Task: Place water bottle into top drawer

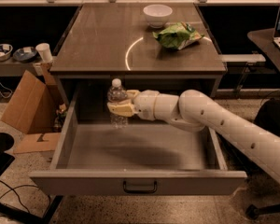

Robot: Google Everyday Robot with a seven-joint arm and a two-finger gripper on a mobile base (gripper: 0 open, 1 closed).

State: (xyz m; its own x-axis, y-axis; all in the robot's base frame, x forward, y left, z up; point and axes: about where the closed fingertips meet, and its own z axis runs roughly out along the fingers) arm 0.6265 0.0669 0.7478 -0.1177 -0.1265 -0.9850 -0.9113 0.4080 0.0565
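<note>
Pincer (117, 107) grips upright water bottle (117, 102) above top drawer (139, 181).

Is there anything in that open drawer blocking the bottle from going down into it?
Nothing visible does. The gripper holds the water bottle upright over the rear of the open top drawer, and only bare drawer floor shows beneath it.

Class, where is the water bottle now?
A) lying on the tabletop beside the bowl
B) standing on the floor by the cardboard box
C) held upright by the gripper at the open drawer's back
C: the gripper holds the water bottle upright at the top drawer's rear.
</note>
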